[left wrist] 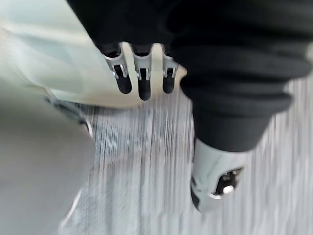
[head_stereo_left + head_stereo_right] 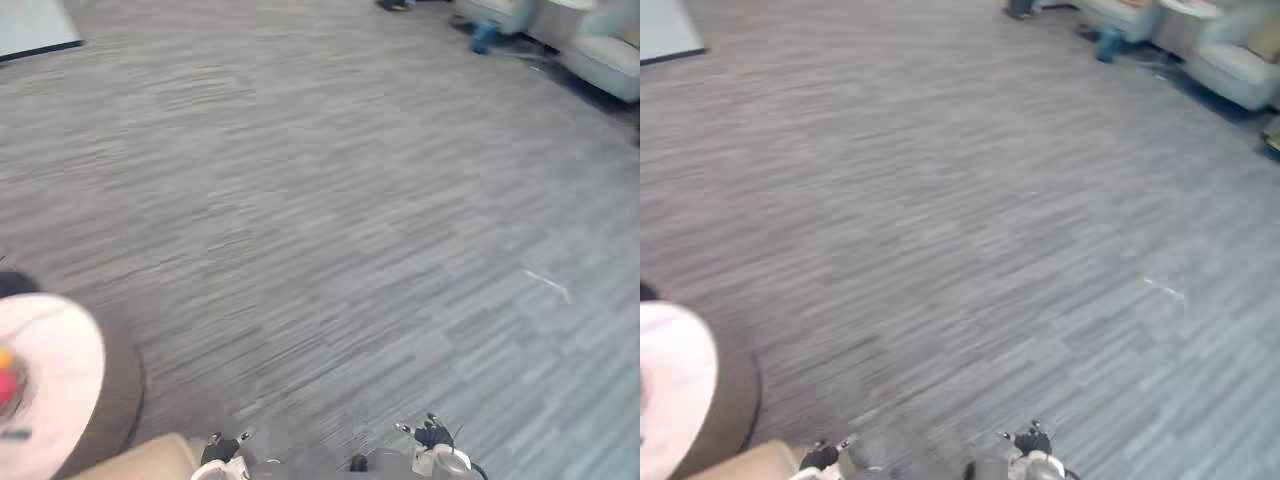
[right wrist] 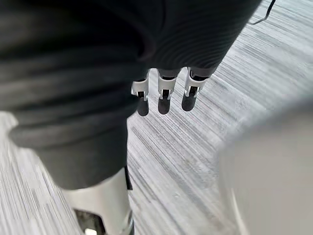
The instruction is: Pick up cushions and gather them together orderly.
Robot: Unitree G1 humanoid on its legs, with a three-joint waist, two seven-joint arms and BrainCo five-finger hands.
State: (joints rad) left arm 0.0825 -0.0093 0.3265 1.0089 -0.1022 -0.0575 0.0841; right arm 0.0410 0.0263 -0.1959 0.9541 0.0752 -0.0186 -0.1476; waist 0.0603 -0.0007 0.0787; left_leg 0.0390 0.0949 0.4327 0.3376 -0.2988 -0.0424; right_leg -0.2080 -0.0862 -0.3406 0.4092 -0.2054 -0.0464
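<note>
My left hand [image 1: 143,74] hangs low with its fingers straight and side by side and the thumb [image 1: 215,183] held apart from them; it grips nothing. Just past those fingertips lies a pale beige soft fabric cushion [image 2: 150,458], on the outer side of my left hand. Whether the tips touch it I cannot tell.

My right hand [image 3: 164,95] hangs the same way, fingers straight and relaxed, thumb off to one side, nothing in it. Beneath and beyond its fingertips is grey striped carpet [image 2: 330,220].

Further out past the cushion from my left hand stands a round low table with a white top and brown side [image 2: 115,400]. A small red and yellow object [image 2: 8,380] sits on it.

Far ahead of my right hand, well apart from both hands, are pale upholstered armchairs [image 2: 610,55]. A small blue object [image 2: 485,38] lies on the floor near them.
</note>
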